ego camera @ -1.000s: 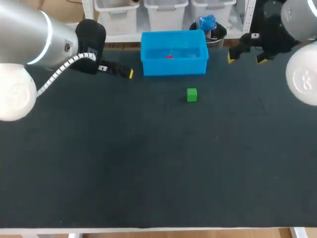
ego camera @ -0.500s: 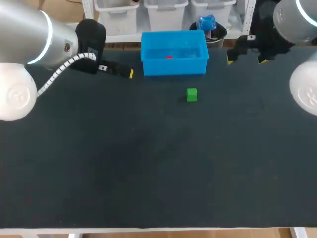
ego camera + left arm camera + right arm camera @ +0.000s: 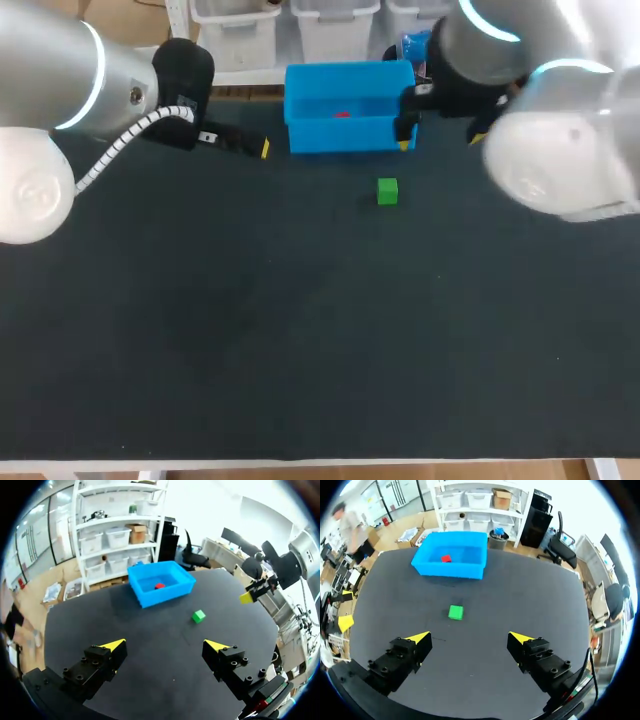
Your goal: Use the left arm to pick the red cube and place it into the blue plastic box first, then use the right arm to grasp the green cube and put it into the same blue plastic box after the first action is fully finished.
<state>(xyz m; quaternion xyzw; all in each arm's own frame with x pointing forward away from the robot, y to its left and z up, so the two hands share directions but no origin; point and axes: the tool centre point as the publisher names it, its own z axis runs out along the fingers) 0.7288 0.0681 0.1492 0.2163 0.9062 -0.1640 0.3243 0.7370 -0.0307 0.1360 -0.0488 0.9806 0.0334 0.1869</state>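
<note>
The red cube [image 3: 342, 114] lies inside the blue plastic box [image 3: 352, 136] at the table's back middle. The green cube [image 3: 388, 191] sits on the black mat just in front of the box. My left gripper [image 3: 262, 148] hovers left of the box, open and empty. My right gripper [image 3: 440, 140] hangs at the box's right end, open and empty. In the left wrist view the gripper [image 3: 165, 645] faces the box [image 3: 165, 595], the red cube [image 3: 159, 585] and the green cube [image 3: 199, 615]. Ahead of the right gripper [image 3: 469, 638] lies the green cube [image 3: 455, 612], the box [image 3: 447, 571] and red cube [image 3: 446, 558] beyond it.
The black mat [image 3: 300, 330] covers the whole table. Its front edge [image 3: 320, 462] runs along the near side. My right arm's large white joint [image 3: 560, 150] hangs over the mat to the right of the green cube.
My right arm has swung left from the back right corner to the box's right end, gripper still open. The left arm and both cubes have stayed put.
</note>
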